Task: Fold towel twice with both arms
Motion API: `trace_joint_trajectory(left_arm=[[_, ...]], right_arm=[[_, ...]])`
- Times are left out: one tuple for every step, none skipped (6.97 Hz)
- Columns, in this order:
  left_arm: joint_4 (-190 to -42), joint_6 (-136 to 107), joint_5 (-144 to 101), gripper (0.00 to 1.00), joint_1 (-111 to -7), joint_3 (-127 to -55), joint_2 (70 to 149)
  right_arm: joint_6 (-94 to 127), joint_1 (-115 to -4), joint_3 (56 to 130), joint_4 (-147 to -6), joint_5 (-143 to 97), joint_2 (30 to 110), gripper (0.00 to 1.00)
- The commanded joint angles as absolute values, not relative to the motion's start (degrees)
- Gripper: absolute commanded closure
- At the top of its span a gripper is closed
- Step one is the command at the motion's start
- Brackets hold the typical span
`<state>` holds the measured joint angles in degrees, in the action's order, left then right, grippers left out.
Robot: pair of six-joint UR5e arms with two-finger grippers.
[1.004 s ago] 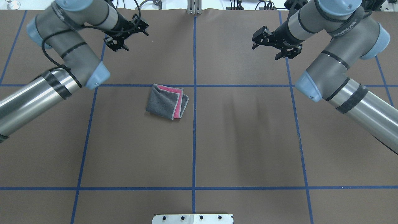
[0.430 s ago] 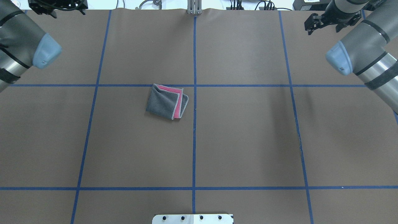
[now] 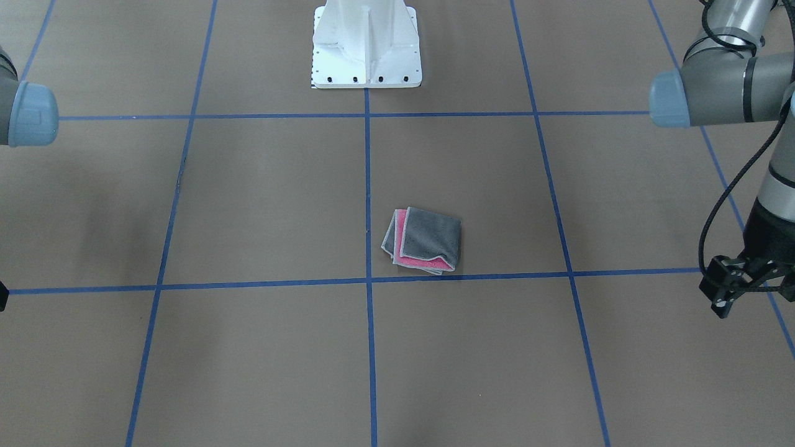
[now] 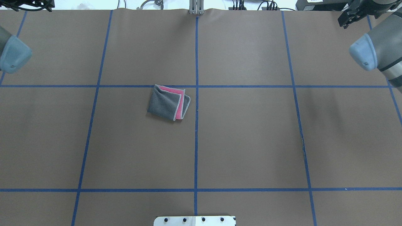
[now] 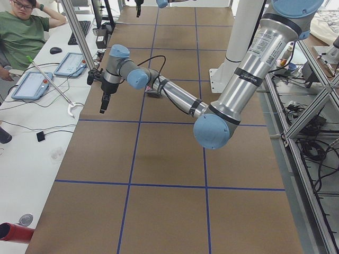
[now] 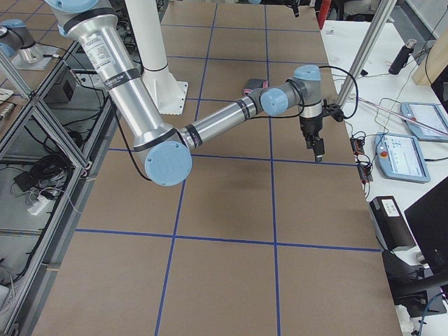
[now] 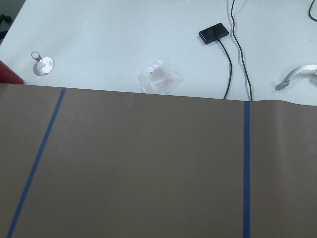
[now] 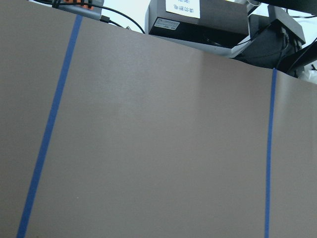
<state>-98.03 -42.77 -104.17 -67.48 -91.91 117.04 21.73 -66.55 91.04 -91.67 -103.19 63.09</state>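
Note:
The towel [image 4: 168,102] lies folded into a small square left of the centre line, dark grey on top with pink strips showing along two edges; it also shows in the front view as the towel [image 3: 425,242]. Nothing touches it. My left gripper [image 3: 736,298] hangs open and empty near the table's far left corner, and only its lower edge shows overhead as the left gripper [image 4: 31,3]. My right gripper [image 4: 353,15] hangs open and empty at the far right corner. Both arms [image 4: 373,53] are drawn out to the sides.
Blue tape lines [image 4: 196,141] divide the brown table cover into squares. The white pedestal base [image 3: 366,46] stands at the robot's edge. Past the far edge lie cables, tablets [image 5: 32,84] and a black box [image 8: 198,22]; a person [image 5: 21,32] sits there.
Both arms swung outward from above the far middle of the table to its far corners, their grippers leaving most of the overhead view. The towel has not moved.

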Motion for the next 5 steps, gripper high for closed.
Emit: trace_joint_trajectory(left_arm=[[-99.74,-35.08,-101.97,0.00,-67.51,-92.29,113.47],[-99.76,-34.98,-100.65,0.00,-67.41,-90.37,110.77],[-100.71,-32.72,-100.72,0.00,-67.67,-89.05,106.04],[-104.73,-18.43,-101.33,0.00,-69.15,-89.21,101.04],[-105.11,-10.28,-105.25,0.00,-72.65,-89.47,97.94]], right_arm=[[21.44,-60.93,92.81,-89.65,-98.54,68.44,0.00],[21.36,-61.08,92.90,-88.17,-98.70,72.21,0.00],[20.92,-61.78,92.64,-80.93,-99.57,76.68,0.00],[20.83,-64.40,92.20,-79.03,-104.19,77.51,0.00],[20.40,-68.69,91.85,-79.10,-113.64,77.87,0.00]])
